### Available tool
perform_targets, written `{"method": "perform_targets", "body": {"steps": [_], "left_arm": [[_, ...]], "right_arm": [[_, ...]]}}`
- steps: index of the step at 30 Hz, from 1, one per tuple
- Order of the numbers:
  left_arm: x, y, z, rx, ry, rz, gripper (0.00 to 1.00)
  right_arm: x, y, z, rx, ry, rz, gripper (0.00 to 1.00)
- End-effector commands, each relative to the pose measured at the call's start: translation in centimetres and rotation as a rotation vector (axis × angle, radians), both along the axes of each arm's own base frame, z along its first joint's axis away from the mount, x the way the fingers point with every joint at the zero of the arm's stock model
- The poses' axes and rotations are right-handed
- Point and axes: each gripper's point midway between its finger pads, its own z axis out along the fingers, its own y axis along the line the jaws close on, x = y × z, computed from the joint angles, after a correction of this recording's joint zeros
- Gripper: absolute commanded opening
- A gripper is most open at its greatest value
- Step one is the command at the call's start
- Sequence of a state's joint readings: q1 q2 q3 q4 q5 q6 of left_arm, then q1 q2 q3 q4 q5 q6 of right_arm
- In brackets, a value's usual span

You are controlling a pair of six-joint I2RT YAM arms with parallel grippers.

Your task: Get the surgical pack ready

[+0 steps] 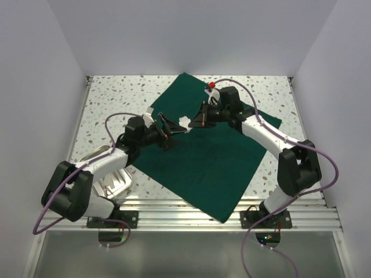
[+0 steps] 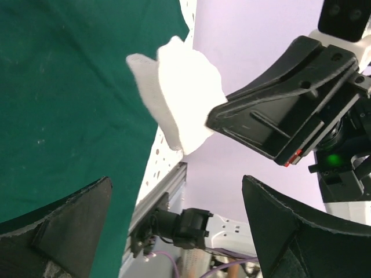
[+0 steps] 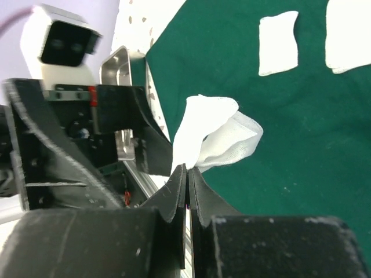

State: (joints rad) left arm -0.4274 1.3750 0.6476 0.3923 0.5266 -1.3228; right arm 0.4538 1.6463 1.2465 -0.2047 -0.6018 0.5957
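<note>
Pale walls (image 1: 174, 35), speckled tabletop (image 1: 116, 92), green drape (image 1: 208, 162) spread; right end effector (image 3: 186, 168) pinches a pad (image 3: 214, 136), left end effector (image 2: 177, 182) gapes.

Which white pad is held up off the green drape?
The crumpled pad pinched in the right gripper; the other two pads lie flat on the drape.

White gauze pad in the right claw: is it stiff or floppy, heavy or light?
Probably floppy: the white gauze pad crumples into folds where the right gripper pinches one edge. Likely very light, since that small pinch alone holds it above the green drape. Its woven look suggests little slipping.
</note>
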Motion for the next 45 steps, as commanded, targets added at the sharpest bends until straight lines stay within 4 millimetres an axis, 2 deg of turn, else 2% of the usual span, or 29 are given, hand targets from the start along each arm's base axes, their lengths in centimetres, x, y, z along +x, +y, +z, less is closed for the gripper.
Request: {"method": "perform_targets", "body": {"steps": [1,9,17,20,25,29,37,45], "left_arm": [[-0.2,-0.4,1.2,-0.140,0.072,0.010,0.97],[0.6,-0.5,2.1,-0.198,0.090,0.041,0.94],[0.9,-0.9,1.4,-0.240,0.158,0.044,0.87],[1.1,-1.0,1.7,-0.248,0.155,0.046,0.83],[1.6,-1.1,2.3,-0.264,0.146,0.044,0.76],[1.7,-0.8,2.0,-0.260,0.146,0.049,0.71],[2.1,0.1,1.3,-0.246,0.147,0.068,0.64],[1.8,0.0,1.8,-0.255,0.126,0.049,0.59]], "right_arm": [[-0.8,1.0,2.8,0.080,-0.056,0.038,0.00],[-1.3,1.5,3.1,0.093,-0.065,0.052,0.00],[-1.8,2.1,3.9,0.118,-0.079,0.066,0.00],[-2.2,2.5,4.2,0.127,-0.081,0.075,0.00],[-3.1,3.1,3.7,0.120,-0.067,0.099,0.00],[-3.7,3.0,3.1,0.112,-0.052,0.102,0.00],[-4.6,2.8,3.1,0.113,-0.048,0.115,0.00],[-4.6,2.8,2.4,0.111,-0.032,0.117,0.00]]}}
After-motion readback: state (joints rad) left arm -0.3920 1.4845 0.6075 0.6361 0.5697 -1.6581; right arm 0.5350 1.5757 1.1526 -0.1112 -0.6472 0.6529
